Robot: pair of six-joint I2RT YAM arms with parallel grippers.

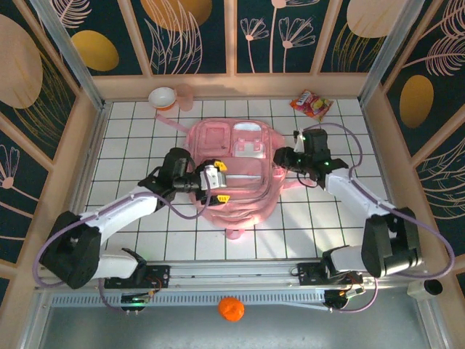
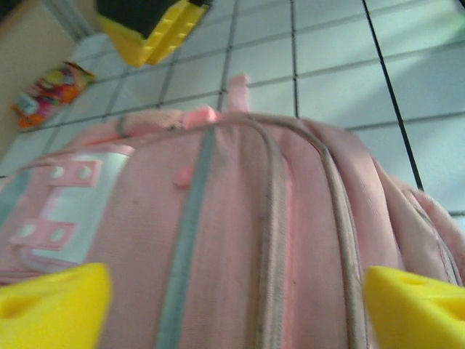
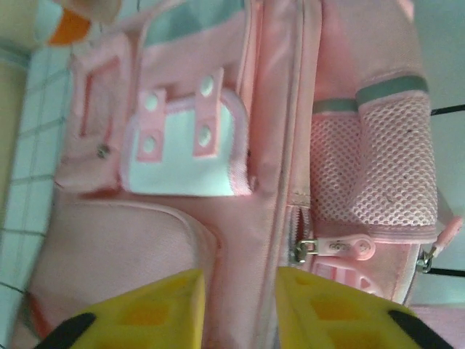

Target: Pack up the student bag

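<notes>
- The bag (image 1: 232, 182) lies flat in the middle of the top view on the white tiled bench (image 1: 320, 225). Its front faces up with the white patches toward the camera, and it's easily the biggest thing there.
- The left fingers (image 1: 221, 166) hang over the left part of the bag in the top view and are spread wide.
- In the left wrist view the two yellow tips (image 2: 51, 305) sit in the bottom corners. Pink fabric and a grey stripe run between them, and they aren't gripping anything.
- The right fingers (image 3: 145, 313) are at the bottom of the right wrist view, a little apart and right over the bag. A pink seam strip shows through the narrow gap, and it doesn't look pinched to me.
- That same view shows a white flap (image 3: 185, 156) with snap buttons left of centre. There's a mesh pocket (image 3: 392, 167) on the right and a zipper pull (image 3: 338, 249) just below it.
- A snack packet (image 1: 311, 104) sits upper right in the top view near the back wall, apart from the bag. It also turns up blurry at the upper left of the left wrist view (image 2: 47, 94).
- A bowl (image 1: 162, 97) sits upper left by the back wall, also clear of the bag.
- An orange ball (image 1: 231, 309) is at bottom centre, in front of the rail.
</notes>
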